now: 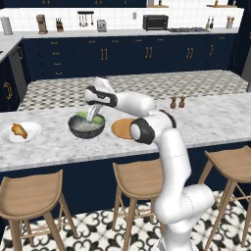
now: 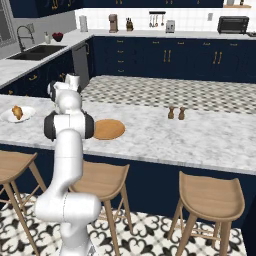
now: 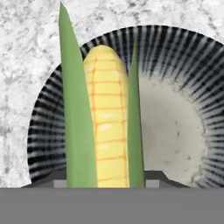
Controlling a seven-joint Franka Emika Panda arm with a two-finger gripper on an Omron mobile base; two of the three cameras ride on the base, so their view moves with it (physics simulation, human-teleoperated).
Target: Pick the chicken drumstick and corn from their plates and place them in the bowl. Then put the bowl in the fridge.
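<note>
Pincer: from the left base view I am seeing the gripper (image 1: 93,116) hanging over the bowl (image 1: 86,126), holding the corn (image 1: 97,119), whose green end is showing at the rim.
Left base view, counter: the bowl is sitting on the marble counter (image 1: 211,122) between the white plate (image 1: 30,131) and the wooden plate (image 1: 121,128); the chicken drumstick (image 1: 19,130) is lying on the white plate, well apart from the bowl.
Right base view: my arm is blocking the bowl here; I am making out the chicken drumstick (image 2: 17,112) on its white plate (image 2: 26,114) to the arm's left and the bare wooden plate (image 2: 110,129) just beside the arm.
Hand view: the corn (image 3: 107,118) is standing up between the finger tips, yellow kernels between two green husk leaves, with the bowl (image 3: 183,65) below; the corn is lining up over the bowl's left half rather than its middle.
Doing it well: I am judging this as the drop of the corn. I would be nudging toward the pale centre, lowering until the cob is inside the rim, then releasing so it cannot bounce out.
Writing: I am finding no readable labels or brands anywhere.
</note>
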